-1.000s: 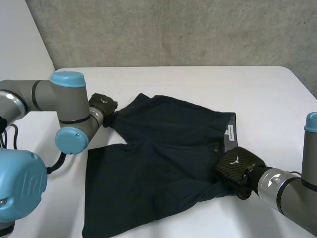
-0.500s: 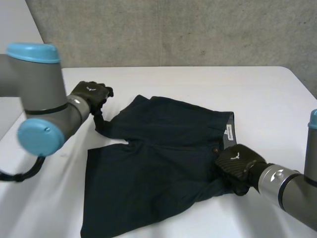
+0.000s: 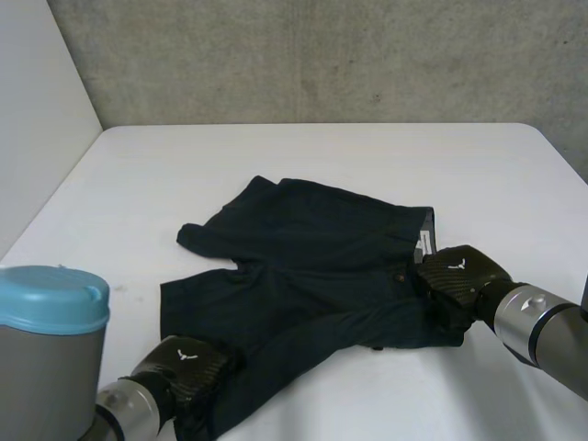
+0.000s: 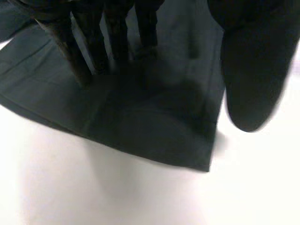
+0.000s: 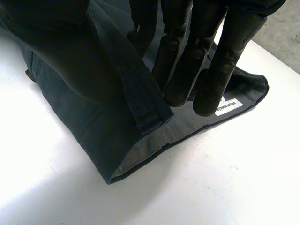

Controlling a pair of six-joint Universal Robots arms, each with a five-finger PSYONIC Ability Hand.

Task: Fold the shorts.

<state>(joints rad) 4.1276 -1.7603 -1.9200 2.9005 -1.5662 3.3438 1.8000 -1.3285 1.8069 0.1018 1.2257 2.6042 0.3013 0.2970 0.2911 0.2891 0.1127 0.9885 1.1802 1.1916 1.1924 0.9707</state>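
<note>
Dark navy shorts point(image 3: 312, 248) lie spread across the middle of the white table point(image 3: 322, 152), with the waistband to the right and the legs to the left. My right hand point(image 3: 457, 276) is at the near end of the waistband. In the right wrist view, that hand point(image 5: 197, 51) pinches the waistband fold point(image 5: 136, 101) between thumb and fingers, close to the white label point(image 5: 228, 106). My left hand point(image 3: 184, 366) is at the near leg's hem corner. In the left wrist view, its fingers point(image 4: 117, 33) are straight over the shorts' hem point(image 4: 154, 126), and the thumb stands apart.
A grey concrete wall point(image 3: 322, 55) runs behind the table and a pale panel point(image 3: 37, 119) stands at the left. My left arm's blue-capped joint point(image 3: 50, 303) sits at the near left. Bare table lies beyond the shorts and to their right.
My left hand let go of the far leg corner and swung to the near leg's hem. My right hand carried the near waistband end a little farther, folding the near edge over.
</note>
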